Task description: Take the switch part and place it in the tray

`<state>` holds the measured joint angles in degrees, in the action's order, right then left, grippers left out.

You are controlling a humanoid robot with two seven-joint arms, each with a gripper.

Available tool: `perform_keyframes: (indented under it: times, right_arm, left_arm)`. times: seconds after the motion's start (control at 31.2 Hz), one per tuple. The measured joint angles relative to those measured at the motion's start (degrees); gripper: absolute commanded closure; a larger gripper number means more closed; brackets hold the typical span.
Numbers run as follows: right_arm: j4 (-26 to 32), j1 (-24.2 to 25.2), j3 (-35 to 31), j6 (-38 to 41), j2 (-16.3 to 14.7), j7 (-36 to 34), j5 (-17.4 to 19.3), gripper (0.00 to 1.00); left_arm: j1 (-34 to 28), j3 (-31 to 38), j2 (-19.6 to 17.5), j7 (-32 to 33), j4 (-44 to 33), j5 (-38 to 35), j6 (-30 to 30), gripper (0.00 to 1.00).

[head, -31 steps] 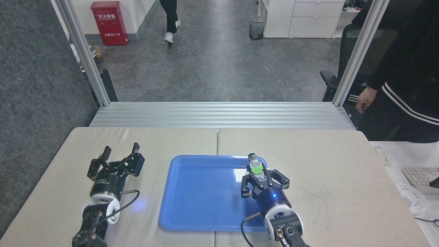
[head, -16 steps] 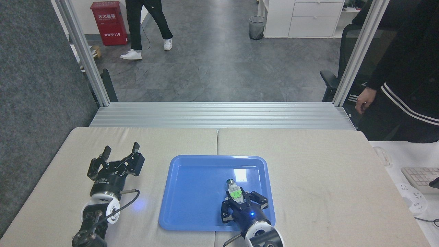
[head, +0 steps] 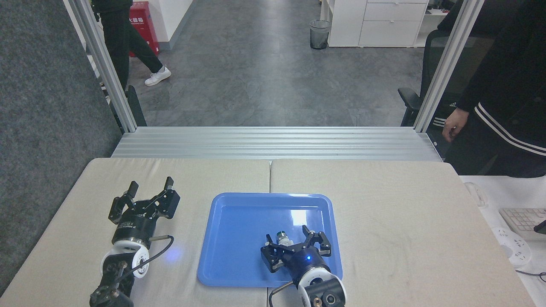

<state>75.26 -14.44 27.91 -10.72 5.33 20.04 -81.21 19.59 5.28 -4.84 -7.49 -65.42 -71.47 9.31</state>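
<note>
Head view: the right gripper [head: 288,241] sits low over the near right part of the tray [head: 239,238], arm coming up from the bottom edge and pointing away from the camera. Its jaws are spread wide now. The switch [head: 282,237] lies between them on the tray floor, dark cap end pointing away, and I can't tell if either finger touches it. Over on the left, the left gripper [head: 150,186] hangs above the table [head: 384,204] beside the tray, also pointing away, jaws apart with nothing between them.
</note>
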Motion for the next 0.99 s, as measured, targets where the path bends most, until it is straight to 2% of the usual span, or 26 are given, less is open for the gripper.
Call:
perform_keyframes:
  times: [0.13, 0.22, 0.35, 0.61, 0.71, 0.99]
  right_arm:
    - [0.0, -2.9, -2.6, 1.4, 0.0, -3.4, 1.1, 0.02]
    - [0.0, -4.4, -4.7, 3.9, -1.1, -6.8, 1.7, 0.02]
    - [-0.1, -5.6, -7.7, 7.7, -3.8, -12.5, 3.5, 0.02]
    - [-1.4, -5.4, -14.4, 10.9, -10.0, -18.8, 12.6, 0.02]
    - [-2.1, -4.9, -16.5, 11.2, -12.2, -20.2, 14.7, 0.02]
    - [-4.7, -4.1, -21.1, 11.0, -17.1, -22.5, 18.1, 0.02]
  left_arm:
    - [0.0, 0.0, 0.0, 0.0, 0.0, 0.0, 0.0, 0.0]
    - [0.0, 0.0, 0.0, 0.0, 0.0, 0.0, 0.0, 0.0]
    - [0.0, 0.0, 0.0, 0.0, 0.1, 0.0, 0.0, 0.0]
    - [0.0, 0.0, 0.0, 0.0, 0.2, 0.1, 0.0, 0.0]
    - [0.0, 0.0, -0.1, 0.0, 0.2, 0.1, 0.0, 0.0]
    - [0.0, 0.0, -0.1, 0.0, 0.2, 0.1, 0.0, 0.0]
